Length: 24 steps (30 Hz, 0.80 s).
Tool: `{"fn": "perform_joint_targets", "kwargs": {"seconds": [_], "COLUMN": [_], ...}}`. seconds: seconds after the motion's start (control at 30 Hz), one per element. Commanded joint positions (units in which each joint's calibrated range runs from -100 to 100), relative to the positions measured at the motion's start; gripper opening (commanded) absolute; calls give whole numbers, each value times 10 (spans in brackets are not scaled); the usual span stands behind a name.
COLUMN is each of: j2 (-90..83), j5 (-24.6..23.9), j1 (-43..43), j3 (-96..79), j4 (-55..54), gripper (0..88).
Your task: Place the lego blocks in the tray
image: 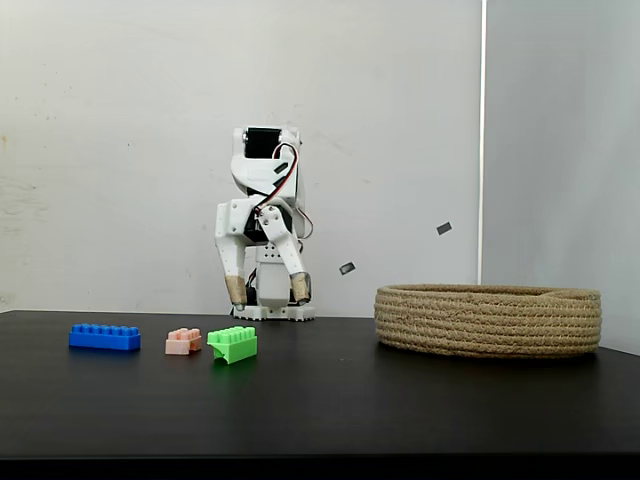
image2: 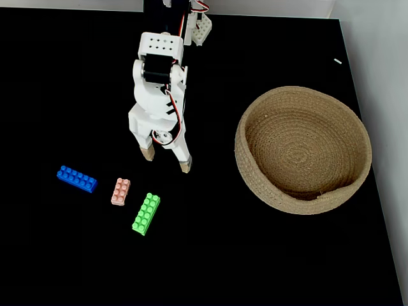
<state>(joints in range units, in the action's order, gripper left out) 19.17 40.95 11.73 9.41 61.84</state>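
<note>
Black table (image2: 76,76), blue brick (image2: 76,179), pink brick (image2: 120,191), green brick (image2: 146,213), rope tray (image2: 255,185), arm base (image: 272,312)

On the black table (image: 320,400) three bricks sit in a row at left: blue brick (image: 104,337) furthest left, pink brick (image: 183,342) next, then green brick (image: 233,344) just right of it and set at an angle (it lies flat like the others). Behind them, farther back, the white arm (image: 262,215) is folded w/ its gripper (image: 268,291) hanging fingers-down and spread apart, nothing between them, its tips low by the arm's base. The tan rope basket (image: 488,320) sits at right, well apart from the bricks & the arm, against a pale wall (image: 110,150).
</note>
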Motion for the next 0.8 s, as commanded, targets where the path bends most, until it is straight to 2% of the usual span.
{"fn": "perform_joint_targets", "kwargs": {"seconds": [0.0,0.77], "j2": [6,155], "j5": [1,29], "j1": [0,20], "j3": [81,283], "j4": [4,13], "gripper": [296,307]}}
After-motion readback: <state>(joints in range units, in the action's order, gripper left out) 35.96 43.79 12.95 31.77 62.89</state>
